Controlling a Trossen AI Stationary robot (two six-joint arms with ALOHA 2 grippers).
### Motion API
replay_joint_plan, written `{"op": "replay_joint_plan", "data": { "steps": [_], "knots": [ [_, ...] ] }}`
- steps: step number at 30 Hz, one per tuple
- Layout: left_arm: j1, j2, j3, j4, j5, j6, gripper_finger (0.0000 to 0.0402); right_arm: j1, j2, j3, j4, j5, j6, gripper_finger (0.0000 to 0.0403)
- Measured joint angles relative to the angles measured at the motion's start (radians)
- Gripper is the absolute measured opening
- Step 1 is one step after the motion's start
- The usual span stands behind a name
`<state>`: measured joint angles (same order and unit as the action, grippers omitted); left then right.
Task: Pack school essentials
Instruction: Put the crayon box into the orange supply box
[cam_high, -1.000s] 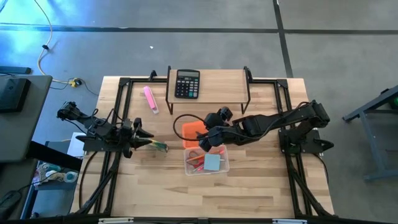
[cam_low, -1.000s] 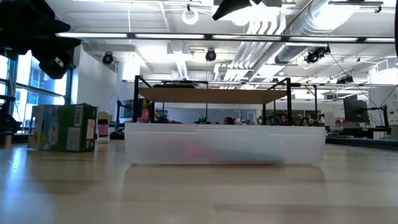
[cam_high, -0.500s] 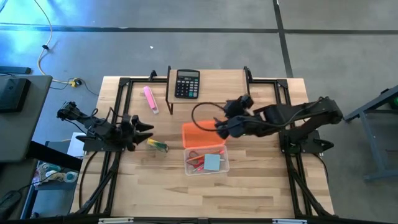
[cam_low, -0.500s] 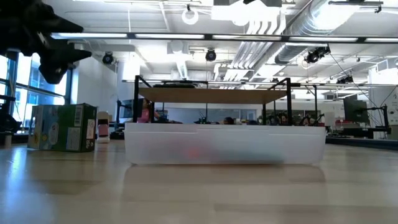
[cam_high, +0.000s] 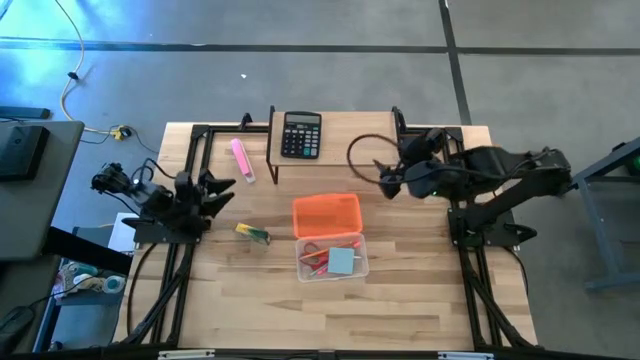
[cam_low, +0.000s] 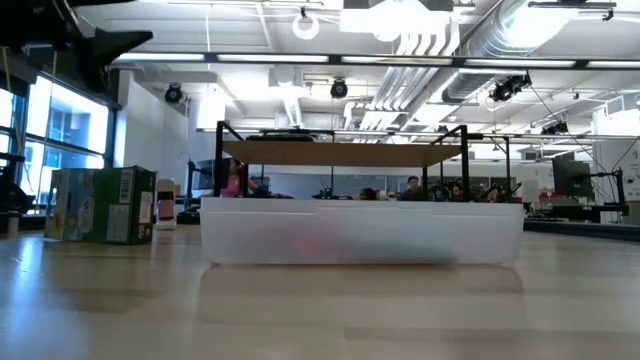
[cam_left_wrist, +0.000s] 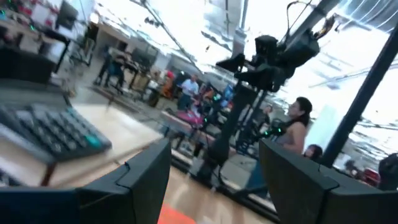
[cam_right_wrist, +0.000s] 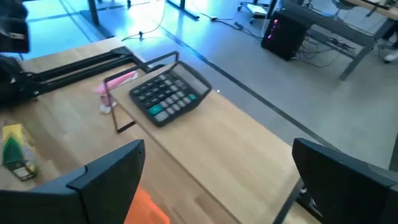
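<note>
A clear box (cam_high: 332, 258) on the table holds red-handled scissors (cam_high: 313, 256), a light-blue notepad (cam_high: 342, 261) and other small stationery. An orange lid (cam_high: 326, 215) lies at its far end. A small yellow-green carton (cam_high: 252, 233) stands on the table left of the box, also seen in the low view (cam_low: 100, 205). My left gripper (cam_high: 228, 190) hangs open above the table's left side, apart from the carton. My right gripper (cam_high: 380, 180) hangs open, raised right of the shelf, with nothing between its fingers (cam_right_wrist: 109, 177).
A black calculator (cam_high: 301, 134) lies on a low wooden shelf (cam_high: 340, 150) at the far middle. A pink stapler (cam_high: 241, 158) lies left of the shelf. Black frame rails (cam_high: 195, 150) run along both table sides. People stand in the room beyond (cam_left_wrist: 298, 118).
My left gripper has opened, left the yellow-green carton on the table, and drawn back up toward the far left, tipping upward. My right gripper has risen from over the box and orange lid and gone toward the far right, staying open. Box and lid have kept still.
</note>
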<state>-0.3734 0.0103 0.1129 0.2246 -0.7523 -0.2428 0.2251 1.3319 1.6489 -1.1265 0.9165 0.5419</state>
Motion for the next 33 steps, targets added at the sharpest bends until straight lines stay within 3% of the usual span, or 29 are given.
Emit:
{"op": "replay_joint_plan", "data": {
  "steps": [12, 20, 26, 33],
  "knots": [
    [0.000, 0.198, 0.225, -0.139, -0.034, 0.140, 0.0229, -0.061, -0.044, 0.000, -0.075, -0.020, 0.000, 0.0397],
    [0.000, 0.420, 0.360, -0.415, 0.060, -0.011, 0.0229, -0.103, -0.044, -0.001, -0.081, -0.038, 0.000, 0.0397],
    [0.002, 0.571, 0.447, -0.688, 0.152, -0.123, 0.0229, -0.132, -0.044, -0.001, -0.081, -0.113, 0.020, 0.0397],
    [0.073, 0.689, 0.505, -0.803, 0.378, -0.148, 0.0229, -0.134, -0.044, -0.001, -0.082, -0.145, 0.027, 0.0397]
  ]
}}
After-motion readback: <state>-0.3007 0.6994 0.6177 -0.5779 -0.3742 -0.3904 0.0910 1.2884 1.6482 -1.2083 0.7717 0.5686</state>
